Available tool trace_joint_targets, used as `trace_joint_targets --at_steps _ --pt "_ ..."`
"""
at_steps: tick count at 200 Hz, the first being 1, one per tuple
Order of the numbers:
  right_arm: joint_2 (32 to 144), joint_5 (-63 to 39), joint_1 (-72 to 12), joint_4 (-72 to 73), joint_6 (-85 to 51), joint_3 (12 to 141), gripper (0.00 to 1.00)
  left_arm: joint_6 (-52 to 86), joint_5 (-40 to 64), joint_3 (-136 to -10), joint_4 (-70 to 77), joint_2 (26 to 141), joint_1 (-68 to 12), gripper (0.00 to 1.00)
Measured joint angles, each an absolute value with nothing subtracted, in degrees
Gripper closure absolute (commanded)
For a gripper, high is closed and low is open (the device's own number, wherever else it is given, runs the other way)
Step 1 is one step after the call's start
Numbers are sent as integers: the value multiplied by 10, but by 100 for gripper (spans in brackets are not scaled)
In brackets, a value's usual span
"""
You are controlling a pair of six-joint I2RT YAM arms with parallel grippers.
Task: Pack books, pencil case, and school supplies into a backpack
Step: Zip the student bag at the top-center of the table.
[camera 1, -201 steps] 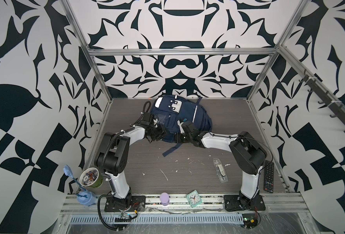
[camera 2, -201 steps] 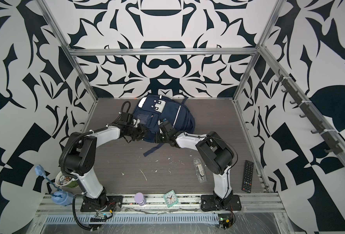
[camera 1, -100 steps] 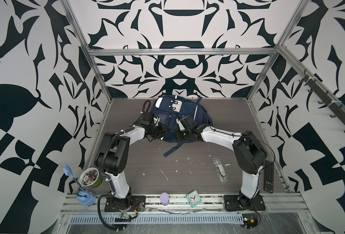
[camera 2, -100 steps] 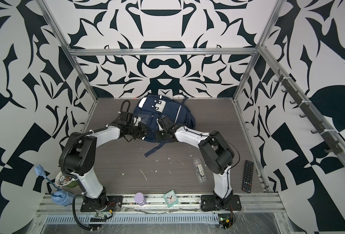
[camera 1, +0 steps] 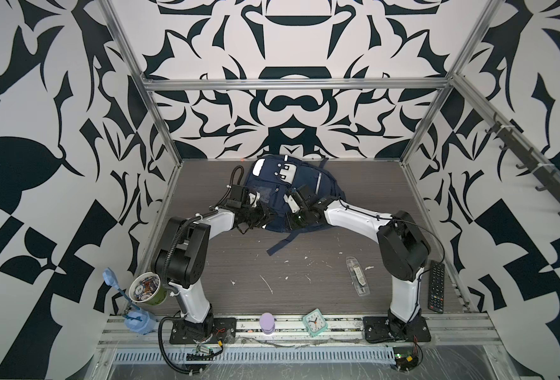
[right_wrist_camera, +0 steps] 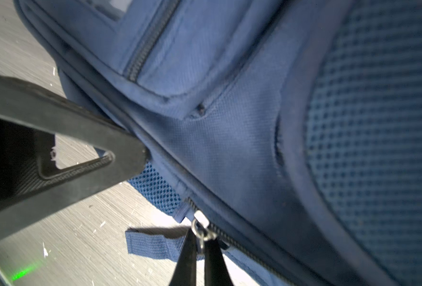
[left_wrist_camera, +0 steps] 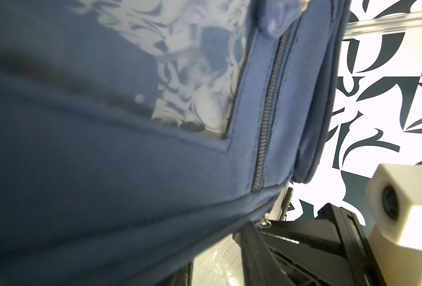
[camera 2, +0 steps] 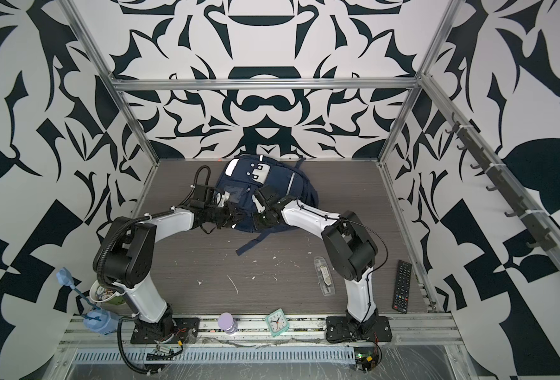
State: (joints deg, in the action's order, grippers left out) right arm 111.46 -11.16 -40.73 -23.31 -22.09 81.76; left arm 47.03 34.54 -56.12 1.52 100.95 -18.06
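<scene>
The navy backpack (camera 1: 291,184) (camera 2: 265,186) lies at the back of the table and fills both wrist views (left_wrist_camera: 105,173) (right_wrist_camera: 229,136). My right gripper (right_wrist_camera: 201,244) is shut on the silver zipper pull (right_wrist_camera: 201,229) at the bag's near edge. Just to its left, my left gripper (camera 1: 267,218) is closed on the bag's piped edge. One of its fingers (right_wrist_camera: 81,138) presses the seam; the other is hidden by fabric. The school supplies packet (camera 1: 357,276) (camera 2: 324,275) lies on the table by the right arm. The books and pencil case are out of view.
A black remote (camera 1: 436,285) lies at the right edge. A teal clock (camera 1: 314,321) and a purple bottle (camera 1: 267,323) stand on the front rail. A cup (camera 1: 148,289) sits front left. A loose blue strap (camera 1: 283,241) trails from the bag.
My right gripper has slid left and slightly back along the bag's near edge, still holding the zipper pull. The left jaws have narrowed onto the fabric.
</scene>
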Motion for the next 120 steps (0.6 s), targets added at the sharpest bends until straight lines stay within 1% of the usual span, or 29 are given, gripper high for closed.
trace_joint_targets --at_steps 21,44,70,100,120 --pt "1115 -116 -408 -246 -216 825 100 471 346 -554 21 1000 -187 57" --pt "1115 -120 -410 -260 -212 831 100 471 349 -548 29 989 -196 53" --pt "1116 -123 -411 -265 -209 834 100 474 350 -548 36 988 -201 47" --pt "1121 -126 -411 -268 -208 837 100 481 344 -552 36 992 -203 46" --pt "1123 -127 -411 -269 -207 838 100 482 338 -568 31 1009 -203 49"
